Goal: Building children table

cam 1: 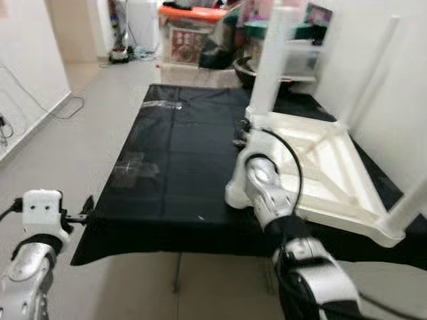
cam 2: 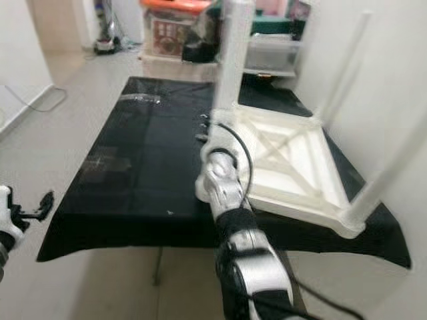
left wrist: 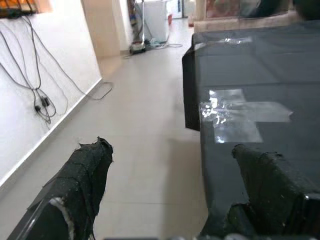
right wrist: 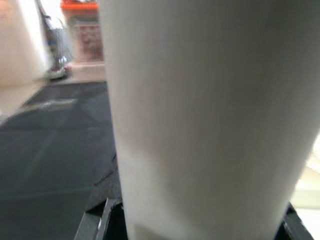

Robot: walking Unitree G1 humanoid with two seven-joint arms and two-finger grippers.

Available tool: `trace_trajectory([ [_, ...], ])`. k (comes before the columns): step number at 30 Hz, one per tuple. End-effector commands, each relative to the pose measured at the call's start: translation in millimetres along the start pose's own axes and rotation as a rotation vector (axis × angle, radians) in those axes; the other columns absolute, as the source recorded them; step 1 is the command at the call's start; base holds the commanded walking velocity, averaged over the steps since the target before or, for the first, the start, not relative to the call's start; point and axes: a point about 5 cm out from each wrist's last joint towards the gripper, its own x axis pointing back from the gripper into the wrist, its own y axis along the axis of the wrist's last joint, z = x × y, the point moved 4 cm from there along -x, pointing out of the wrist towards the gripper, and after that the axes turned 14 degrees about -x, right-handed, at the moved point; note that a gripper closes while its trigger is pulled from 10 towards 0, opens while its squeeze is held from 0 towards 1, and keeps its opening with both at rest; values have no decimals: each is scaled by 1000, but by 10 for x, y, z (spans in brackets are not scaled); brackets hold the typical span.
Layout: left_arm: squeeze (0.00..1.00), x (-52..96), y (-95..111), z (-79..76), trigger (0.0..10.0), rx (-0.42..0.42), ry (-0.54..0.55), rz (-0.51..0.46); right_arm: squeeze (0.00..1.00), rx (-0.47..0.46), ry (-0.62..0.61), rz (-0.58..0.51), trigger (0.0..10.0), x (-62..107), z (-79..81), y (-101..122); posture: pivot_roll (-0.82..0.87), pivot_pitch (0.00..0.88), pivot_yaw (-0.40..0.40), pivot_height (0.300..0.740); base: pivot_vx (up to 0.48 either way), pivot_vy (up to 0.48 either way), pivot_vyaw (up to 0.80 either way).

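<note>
Now the right hand (cam 1: 241, 132) sits clamped on the upturned white table's near leg (cam 1: 272, 60)

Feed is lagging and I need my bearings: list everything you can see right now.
Children's table: one, white, upside down on the black cloth, right side.
Table legs: three seen, white, upright at its corners.
Black cloth: one, covering the work table.
Clear tape: patches, shiny, on the cloth.
Storage boxes: several, orange-lidded and clear, far end.
Cables: dark, along the left wall.
Left gripper: open, beside the cloth's near-left corner.
Right gripper: around the near-left table leg.
</note>
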Motion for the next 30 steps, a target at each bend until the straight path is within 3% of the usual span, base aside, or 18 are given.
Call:
trace_trajectory([
  [1,0,1,1,-27,10000,-6,-16,0,0,26,-161,133,10000,82,-439,-363,67,0,-76,740,0,0,0],
  [3,0,-2,-13,-8,10000,-10,-20,4,0,79,-93,28,10000,167,-469,-162,64,0,-71,740,0,0,0],
  [5,0,-2,-13,-8,10000,-10,-20,4,0,79,-93,28,10000,167,-469,-162,64,0,-71,740,0,0,0],
  [6,0,-3,-21,-5,10000,-13,-19,7,337,66,-46,10,10000,131,-437,-102,70,0,-75,740,0,0,0],
  [7,0,3,-34,-3,10000,-17,-15,11,1000,7,73,2,10000,29,-255,-5,88,0,-83,740,0,0,0],
  [9,0,3,-34,-3,10000,-17,-15,11,1000,7,73,2,10000,29,-255,-5,88,0,-83,740,0,0,0],
  [10,0,8,-47,-2,10000,-19,-12,15,1000,-39,149,-1,10000,-34,-131,62,93,0,-83,740,0,0,0],
  [11,0,8,-47,-2,10000,-19,-12,15,1000,-39,149,-1,10000,-34,-131,62,93,0,-83,740,0,0,0],
  [12,0,14,-60,-2,10000,-22,-10,18,400,-71,333,14,10000,-61,129,142,93,0,-83,740,0,0,0],
  [13,0,16,-73,-4,10000,-23,-11,20,0,-79,547,26,10000,-42,365,239,93,0,-82,740,0,0,0],
  [15,0,13,-88,-19,10000,-24,-16,22,0,10,869,34,10000,84,618,332,107,0,-90,740,0,0,0],
  [20,0,10,-101,-31,10000,-22,-19,23,0,120,1077,156,10000,277,678,151,111,0,-98,740,0,0,0],
  [23,0,13,-115,-36,10000,-21,-20,24,0,164,1121,227,10000,333,670,-7,115,0,-102,740,0,0,0],
  [25,0,25,-128,-42,10000,-20,-19,26,0,162,1003,209,0,214,639,-43,127,0,-113,740,0,0,0],
  [27,0,38,-140,-45,10000,-19,-18,29,0,134,819,177,0,54,561,-30,129,0,-114,740,0,0,0],
  [28,0,38,-140,-45,10000,-19,-18,29,0,134,819,177,0,54,561,-30,129,0,-114,740,0,0,0],
  [29,0,48,-149,-44,10000,-20,-17,31,0,118,506,150,0,-154,304,-6,128,0,-114,740,0,0,0],
  [30,0,56,-156,-42,10000,-20,-17,32,0,118,289,132,0,-251,95,10,127,0,-114,740,0,0,0],
])
